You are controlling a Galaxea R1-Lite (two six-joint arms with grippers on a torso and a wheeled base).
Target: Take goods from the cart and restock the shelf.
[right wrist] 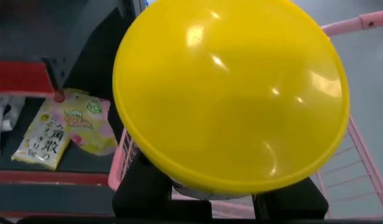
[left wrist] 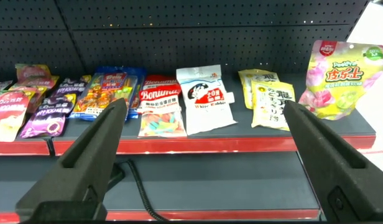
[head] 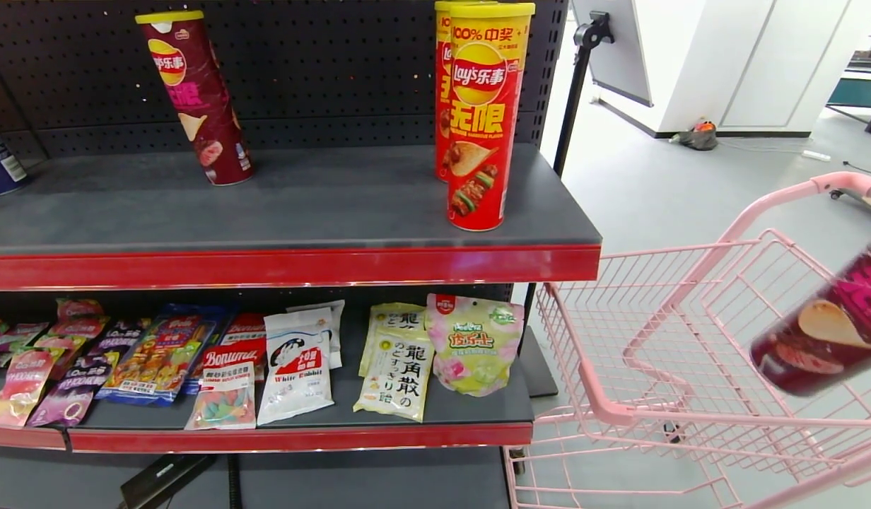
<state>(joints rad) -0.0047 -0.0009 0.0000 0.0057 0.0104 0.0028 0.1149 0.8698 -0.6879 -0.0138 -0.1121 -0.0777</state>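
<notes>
Currently the right end effector [right wrist: 219, 198] is clamped on a maroon chip can [head: 824, 339], with the pink cart [head: 619, 410] beneath it. Ahead of the wide-open, empty left end effector [left wrist: 204, 109], snack bags [left wrist: 157, 106] lie on the lower shelf [left wrist: 210, 144].

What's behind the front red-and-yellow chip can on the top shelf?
A second yellow-lidded chip can stands right behind the front red-and-yellow chip can; only a strip of its side and lid shows, the rest is covered. Behind both: black perforated back panel.
</notes>
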